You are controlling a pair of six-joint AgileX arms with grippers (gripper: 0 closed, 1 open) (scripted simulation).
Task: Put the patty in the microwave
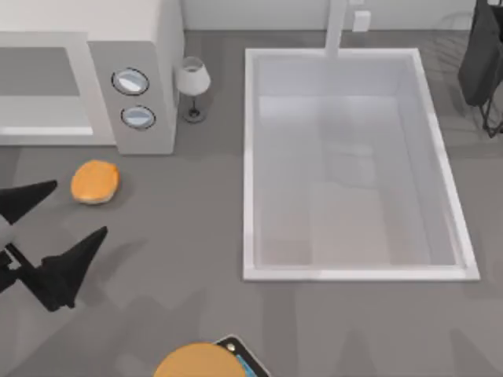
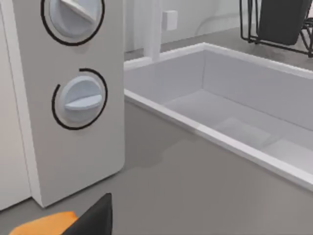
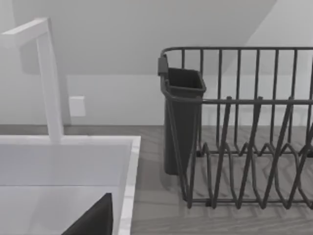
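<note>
At the table's left edge my left gripper [image 1: 67,212] sits with fingers spread wide, nothing between them. Patty [image 1: 95,181] lies just beyond the fingertips on the counter, orange-tan face up, near the gripper but apart from it, in front of the microwave [image 1: 102,47]. Left wrist view has one dark fingertip [image 2: 95,220] with the patty's orange edge beside it, dial panel right behind.

Progress: I'd call it the approach stage. Patty not grasped, not lifted, not in the microwave. Can't tell from these views whether the door is open. Left to do: close on patty, lift, carry in, let go.

Right arm is parked over by the sink [image 1: 250,157] and dish rack [image 3: 244,127]; can't tell its finger state.

Count: 1 patty, 1 microwave with 2 dials [image 1: 131,81], 1 wine glass [image 1: 192,80], 1 sink, 1 faucet [image 3: 49,78], 1 dish rack, 1 bigger tan disc [image 1: 196,363] at the near edge
</note>
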